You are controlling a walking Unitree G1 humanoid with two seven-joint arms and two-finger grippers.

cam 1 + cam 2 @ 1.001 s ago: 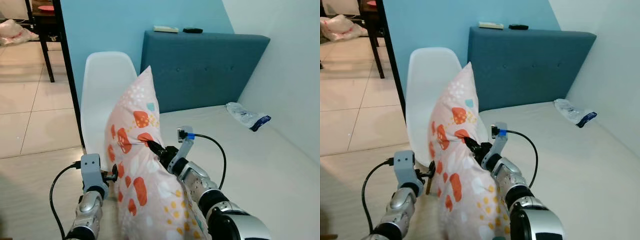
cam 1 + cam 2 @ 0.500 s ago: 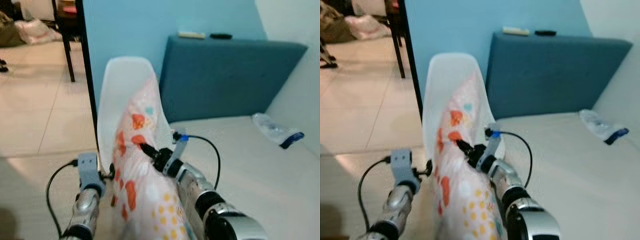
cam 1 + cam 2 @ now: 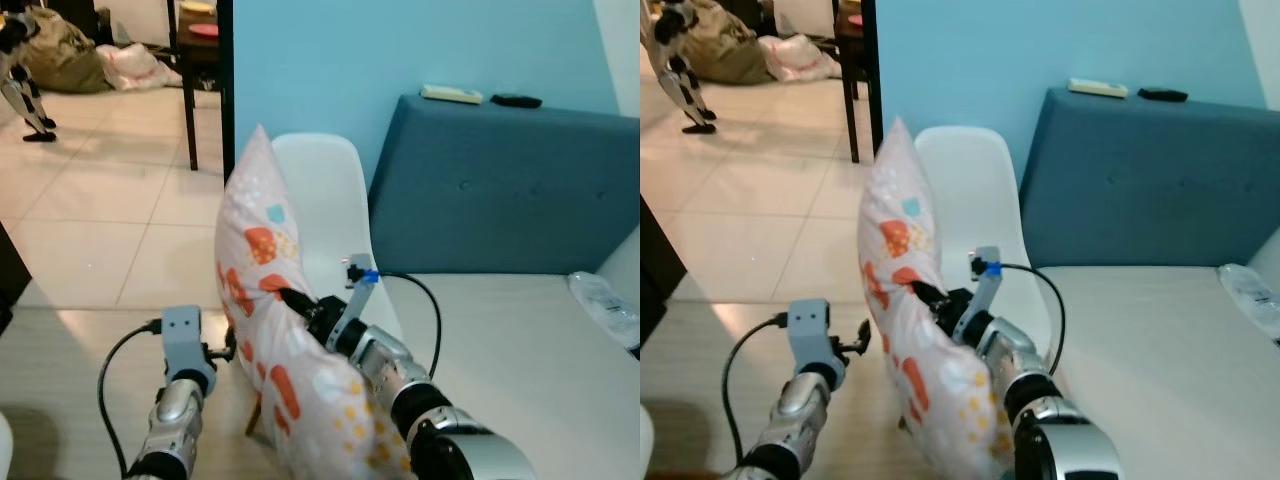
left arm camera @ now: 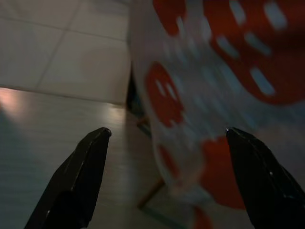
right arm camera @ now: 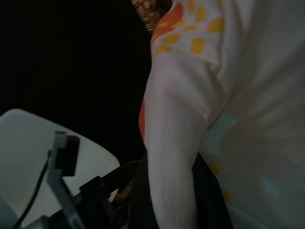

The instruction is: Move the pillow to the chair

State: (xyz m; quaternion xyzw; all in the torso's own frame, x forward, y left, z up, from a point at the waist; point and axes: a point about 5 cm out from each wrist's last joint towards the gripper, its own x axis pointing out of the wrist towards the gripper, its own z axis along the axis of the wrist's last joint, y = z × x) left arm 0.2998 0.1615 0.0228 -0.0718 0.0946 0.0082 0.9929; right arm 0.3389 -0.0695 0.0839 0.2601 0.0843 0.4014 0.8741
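Observation:
A pale pink pillow [image 3: 262,270] with red, yellow and white spots stands upright in front of me, held off the floor. My right gripper [image 3: 293,299] is shut on a fold of its fabric at mid-height; the right wrist view has the pinched pillow fold [image 5: 171,157] between the fingers. My left gripper [image 4: 167,136] is open beside the pillow's left lower side, with its fingers [image 4: 81,167] spread and the pillow [image 4: 209,90] close in front. The white plastic chair [image 3: 325,215] stands right behind the pillow, its seat partly hidden.
A blue headboard [image 3: 500,190] with two remotes on top stands to the right, above a white mattress [image 3: 520,350] with a plastic bag [image 3: 605,310]. A dark table leg [image 3: 188,110], bags and tiled floor [image 3: 90,230] lie to the left. A black door edge [image 3: 226,70] rises to the left of the chair.
The camera has swung left, so chair and bed have shifted right in view. The pillow remains held by my right gripper and now leans left of the chair back.

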